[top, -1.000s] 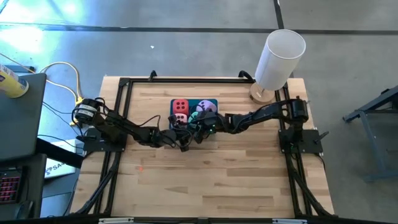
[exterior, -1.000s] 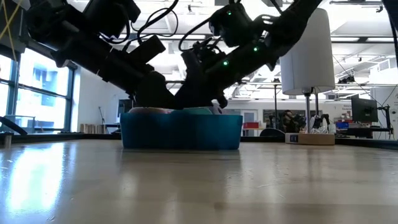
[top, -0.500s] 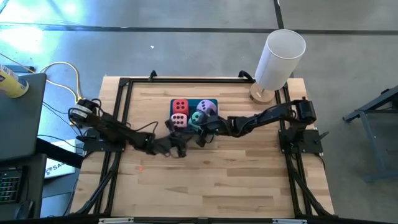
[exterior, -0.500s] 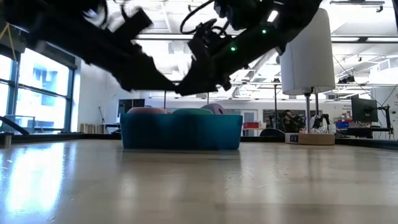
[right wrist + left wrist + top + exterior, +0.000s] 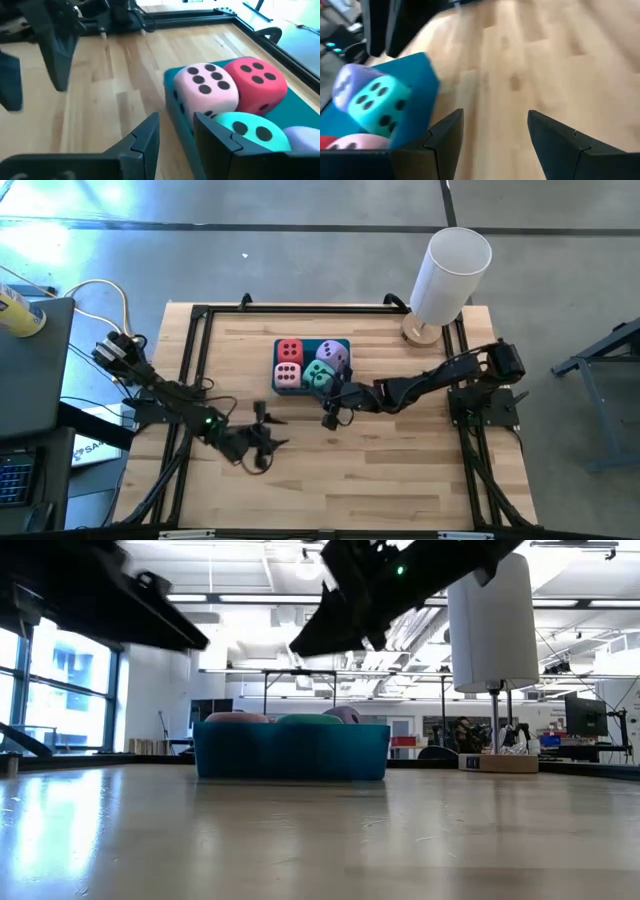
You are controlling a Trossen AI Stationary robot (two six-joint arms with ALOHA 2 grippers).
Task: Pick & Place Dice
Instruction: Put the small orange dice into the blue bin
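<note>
A blue bin (image 5: 312, 366) stands on the wooden table at mid-far. It holds all four dice: red (image 5: 290, 349), pink (image 5: 288, 372), purple (image 5: 334, 355) and teal-green (image 5: 320, 374). The teal-green die (image 5: 247, 131) rests on the bin floor between the pink die (image 5: 205, 87) and the purple die (image 5: 302, 137). My right gripper (image 5: 330, 414) is open and empty just near of the bin. My left gripper (image 5: 262, 442) is open and empty, farther toward the near left. In the low view both arms hang above the bin (image 5: 292, 750).
A tall white cylinder (image 5: 450, 270) on a round wooden base stands at the table's far right corner. Black frame rails (image 5: 200, 330) run along the left, far and right edges. Bare wood lies between the bin and the near edge.
Both grippers have drawn back from the bin and risen. My left gripper has gone toward the near left, my right gripper a short way toward the near edge. The teal-green and purple dice, covered by the right gripper before, now show in the bin.
</note>
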